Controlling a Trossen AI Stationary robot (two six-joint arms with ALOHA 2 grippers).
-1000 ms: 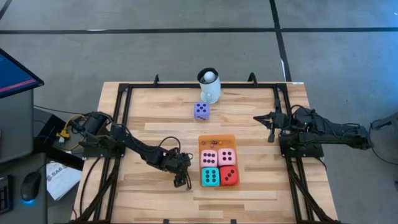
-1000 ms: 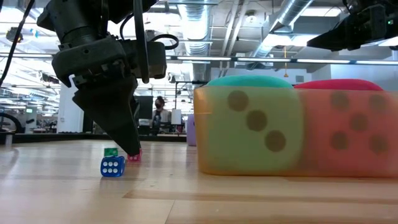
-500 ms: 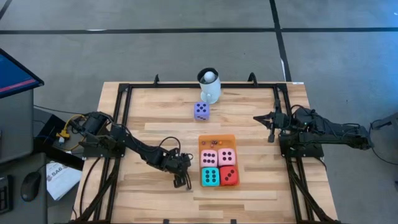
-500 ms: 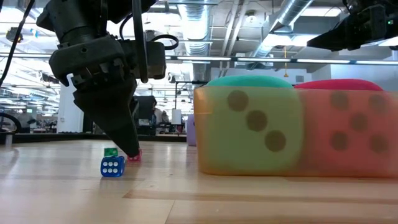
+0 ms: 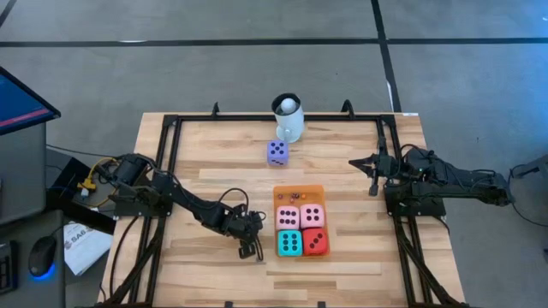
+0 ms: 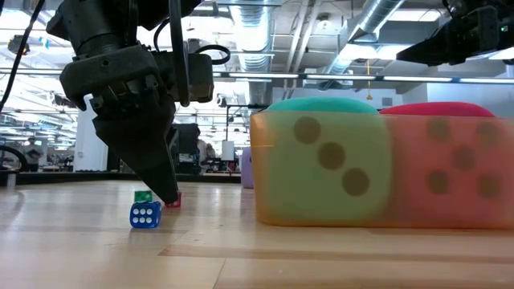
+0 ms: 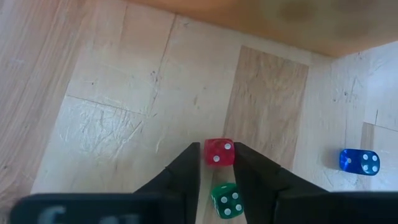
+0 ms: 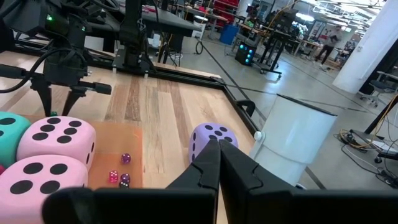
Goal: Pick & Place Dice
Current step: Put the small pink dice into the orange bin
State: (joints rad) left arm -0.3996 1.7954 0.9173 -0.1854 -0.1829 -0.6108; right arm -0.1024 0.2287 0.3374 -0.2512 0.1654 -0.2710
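Observation:
Three tiny dice lie on the wood left of the orange mat [image 5: 298,192]: a red one [image 7: 219,152], a green one [image 7: 226,200] and a blue one [image 7: 359,161]. My left gripper [image 7: 219,148] slants down over them, shut on the red die; the green die lies farther back between its fingers. On the mat sit two pink dice [image 5: 300,216], a teal one [image 5: 289,243] and a red one [image 5: 315,242]. A purple die [image 5: 276,152] rests on the table farther back. My right gripper [image 5: 373,186] hovers shut at the right edge. My left gripper pinches the small red die by two opposite sides [image 7: 206,154], only at the fingers' free ends. The fingers [image 6: 165,181] come slanting down from above, from the table's left. The die sits on the wood.
A white mug [image 5: 288,118] with a ball stands at the far edge, behind the purple die. Tiny coloured pieces [image 8: 119,177] lie on the mat's far end. A black frame rail [image 5: 171,162] runs along the table's sides. Bare wood lies left of and in front of my left gripper.
My left gripper's fingers have drawn together around the small red die, while the arm has stayed where it was. The small dice have kept their places.

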